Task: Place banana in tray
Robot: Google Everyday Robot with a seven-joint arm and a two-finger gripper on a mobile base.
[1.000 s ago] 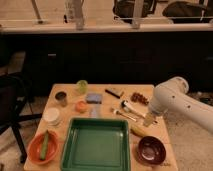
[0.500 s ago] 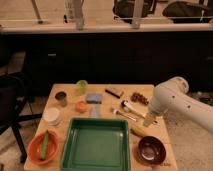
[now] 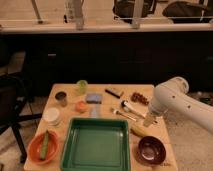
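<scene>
The banana (image 3: 139, 131), small and pale yellow, lies on the wooden table just right of the green tray (image 3: 96, 145) and above the dark maroon bowl (image 3: 151, 148). My white arm comes in from the right, and my gripper (image 3: 149, 121) hangs right over the banana's right end. The tray sits at the front middle of the table with nothing in it.
A round orange dish (image 3: 43, 146) with a green stick in it sits front left. A white cup (image 3: 51, 116), a dark can (image 3: 61, 98), a green cup (image 3: 82, 86), a blue sponge (image 3: 93, 98), an orange item (image 3: 81, 106), utensils (image 3: 128, 113) and dark snacks (image 3: 140, 98) lie behind.
</scene>
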